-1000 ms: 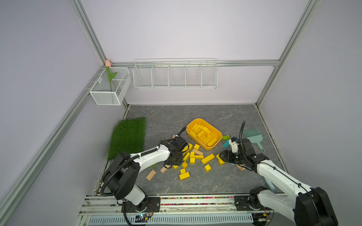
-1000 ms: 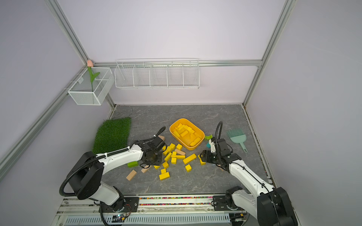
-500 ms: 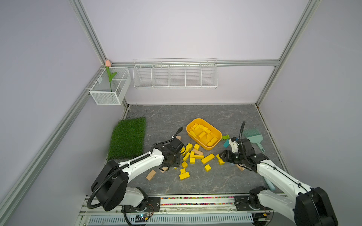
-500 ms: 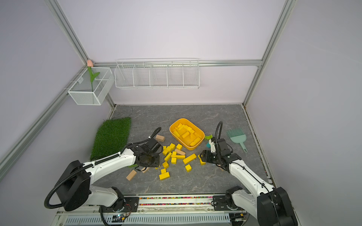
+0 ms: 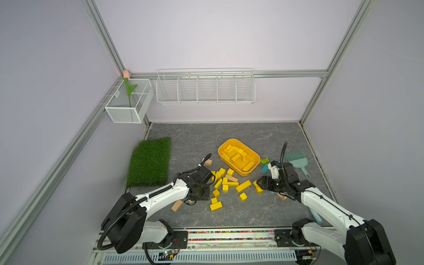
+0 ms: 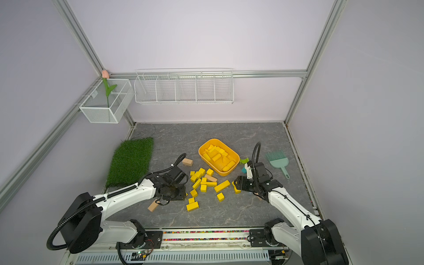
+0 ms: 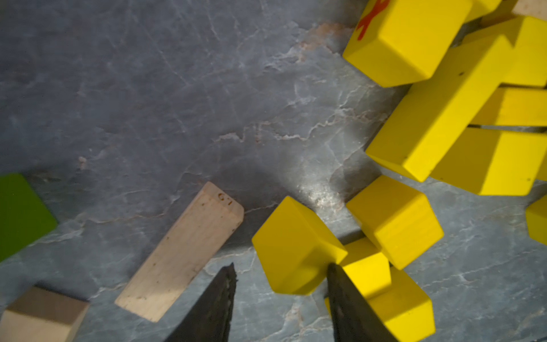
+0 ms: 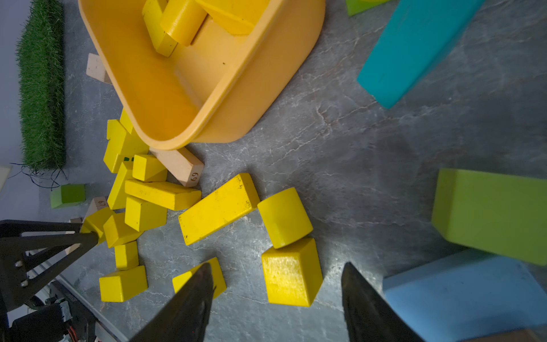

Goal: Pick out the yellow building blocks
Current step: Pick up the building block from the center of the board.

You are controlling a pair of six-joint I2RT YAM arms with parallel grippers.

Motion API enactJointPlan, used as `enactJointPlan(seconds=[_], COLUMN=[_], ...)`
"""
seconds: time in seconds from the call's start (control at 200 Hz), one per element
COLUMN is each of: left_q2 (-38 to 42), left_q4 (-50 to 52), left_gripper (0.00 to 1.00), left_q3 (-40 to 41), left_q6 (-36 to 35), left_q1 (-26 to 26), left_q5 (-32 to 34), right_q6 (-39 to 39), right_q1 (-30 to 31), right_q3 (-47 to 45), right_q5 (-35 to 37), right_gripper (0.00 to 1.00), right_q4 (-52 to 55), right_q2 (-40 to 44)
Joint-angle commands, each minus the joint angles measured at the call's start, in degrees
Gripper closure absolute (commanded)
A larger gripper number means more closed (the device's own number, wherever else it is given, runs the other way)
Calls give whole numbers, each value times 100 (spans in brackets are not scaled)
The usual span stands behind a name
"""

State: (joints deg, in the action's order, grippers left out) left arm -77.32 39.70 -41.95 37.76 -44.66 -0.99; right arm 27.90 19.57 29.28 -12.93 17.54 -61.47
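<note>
Several loose yellow building blocks [image 5: 226, 181] [image 6: 204, 182] lie scattered on the grey floor in both top views, in front of a yellow-orange tub [image 5: 243, 173] [image 6: 223, 173] that holds more of them. My left gripper [image 5: 212, 195] [image 7: 281, 266] is open at the pile's left edge. A yellow cube [image 7: 296, 248] sits at its tips and touches one finger. My right gripper [image 5: 259, 183] [image 8: 277, 265] is open at the pile's right end, with a yellow block [image 8: 291, 272] just ahead between its tips and a yellow cylinder [image 8: 284, 220] beyond it.
Tan wooden blocks [image 5: 176, 205] [image 5: 207, 162] [image 7: 180, 251] lie among and beside the yellow ones. A grass mat [image 5: 149, 160] lies at the left, a teal brush [image 5: 297, 160] at the right. Green [image 8: 488, 213], teal [image 8: 414, 50] and light blue [image 8: 461, 296] blocks crowd the right gripper.
My left gripper has drawn back toward the front edge along the pile's left side, and its jaws have spread wider. The right arm has stayed still.
</note>
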Motion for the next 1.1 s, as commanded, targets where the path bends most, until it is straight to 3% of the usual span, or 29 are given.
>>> enactJointPlan(seconds=[0.0, 0.465, 0.87, 1.095], left_q2=[-171, -480, -327, -179], left_q4=[-50, -261, -178, -156], left_gripper=[49, 50, 73, 74], left_q3=[-133, -187, -287, -286], left_q6=[-21, -128, -181, -179], left_q1=[-7, -7, -7, -7], left_q5=[-17, -5, 38, 57], right_q6=[40, 31, 36, 31], right_q1=[-27, -25, -29, -24], right_q3=[-1, 3, -10, -12], right_q5=[10, 1, 10, 1], right_gripper=[30, 30, 30, 30], right_q4=[48, 36, 39, 39], right_q2=[-5, -20, 4, 1])
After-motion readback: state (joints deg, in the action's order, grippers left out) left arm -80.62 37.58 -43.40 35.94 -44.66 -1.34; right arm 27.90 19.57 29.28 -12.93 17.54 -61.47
